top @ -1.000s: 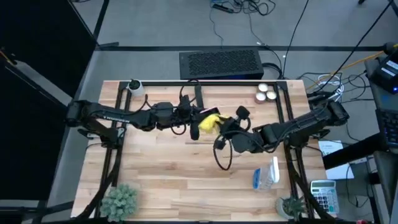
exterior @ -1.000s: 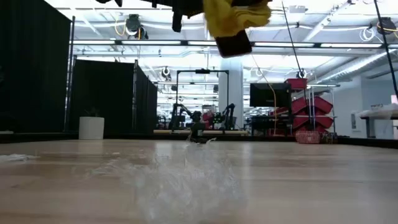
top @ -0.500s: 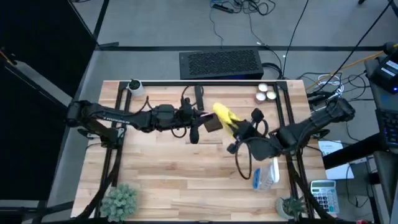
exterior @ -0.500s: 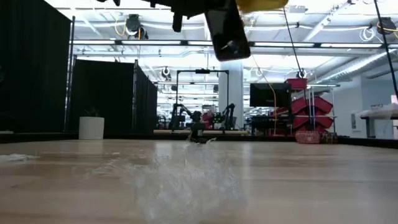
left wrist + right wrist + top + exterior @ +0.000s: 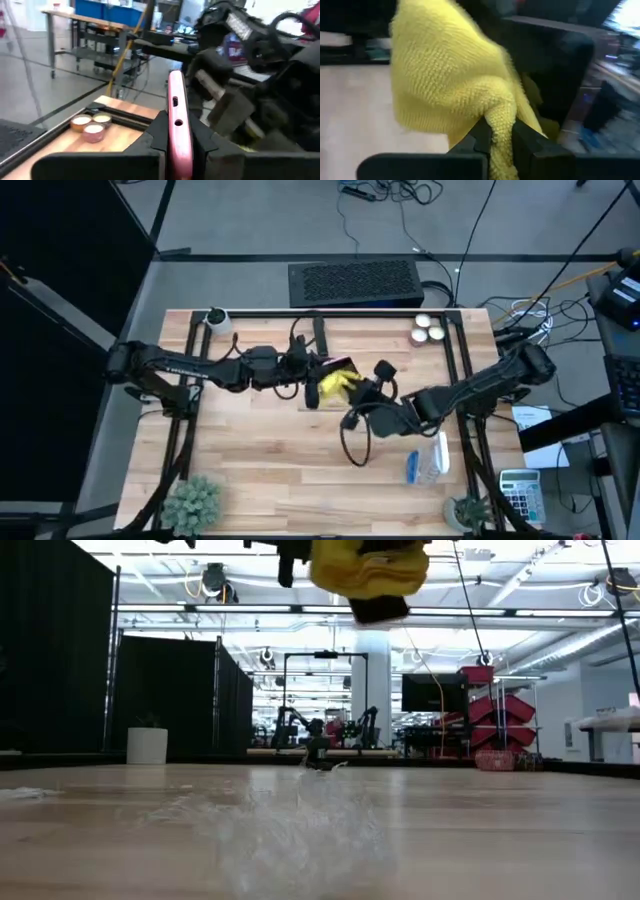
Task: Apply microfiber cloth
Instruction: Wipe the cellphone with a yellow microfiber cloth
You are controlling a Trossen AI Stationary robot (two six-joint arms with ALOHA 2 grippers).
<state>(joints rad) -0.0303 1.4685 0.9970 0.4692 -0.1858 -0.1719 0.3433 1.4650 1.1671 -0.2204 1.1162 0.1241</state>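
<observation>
A phone in a pink case is held up above the middle of the table, and my left gripper is shut on it. The bright yellow microfiber cloth lies bunched against the phone, with my right gripper shut on it just to the phone's right. In the low view the cloth covers most of the phone, and only the phone's dark lower end shows beneath it. My left gripper pinches the phone between its two fingers, one on each flat face, so the pink edge shows between them. The fingers come level from the table's left. The phone is lifted clear of the table. My right gripper pinches a bunched fold of the cloth between its two fingers, coming from the table's right. The rest of the cloth billows ahead of the fingers, clear of the table and against the phone.
A clear spray bottle lies on the table near the right arm. Small candles sit at the far right, a white cup at the far left, and potted plants at the near corners. Black frame rails run along the table.
My right gripper pulled the cloth off the phone toward the table's right, then came back toward the left. The cloth, drawn out long half a second ago, now lies bunched over the phone again. The phone's bared dark face is covered once more.
</observation>
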